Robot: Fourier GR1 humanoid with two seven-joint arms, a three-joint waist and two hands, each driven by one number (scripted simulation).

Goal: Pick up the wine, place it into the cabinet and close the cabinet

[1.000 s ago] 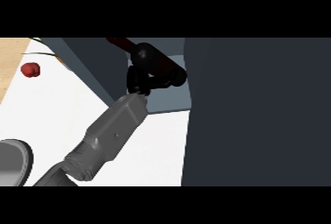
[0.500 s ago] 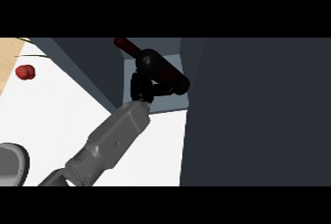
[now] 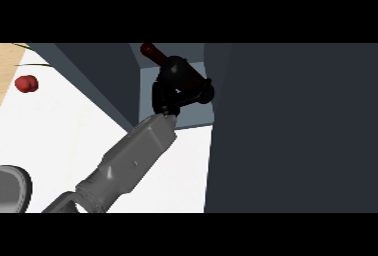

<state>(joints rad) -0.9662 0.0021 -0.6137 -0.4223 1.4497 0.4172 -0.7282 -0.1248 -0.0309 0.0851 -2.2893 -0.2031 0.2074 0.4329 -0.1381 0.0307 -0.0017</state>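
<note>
Wine: a dark red bottle (image 3: 152, 51) is seen at the top of the head view, its neck, body and base end showing by the black hand; only part of it is hidden by the fingers. It lies within the cabinet opening, tilted toward the upper left.
Writing: no label, brand or lettering can be read on the bottle or on anything else.
Left hand: the hand (image 3: 177, 87) is curled round the bottle and is placed inside the cabinet opening; its grey forearm (image 3: 129, 160) runs down to the lower left edge of the view.
Right hand: it is not shown in the view.
Cabinet: a pale grey-blue inner floor (image 3: 193, 116) is visible under the hand, bounded by a dark slanted wall (image 3: 103, 75) on the left.
Cabinet door: a large dark panel (image 3: 295, 130) fills the right side of the view and stands just beside the hand; whatever lies behind it is blocked.
Tabletop: a white surface (image 3: 66, 135) is seen to the left of the forearm.
Red object: a small round red thing (image 3: 26, 83) rests on the tabletop, well apart from the cabinet opening; its kind cannot be told.
Grey object: a rounded grey shape (image 3: 11, 190) is cut off by the lower left edge.
</note>
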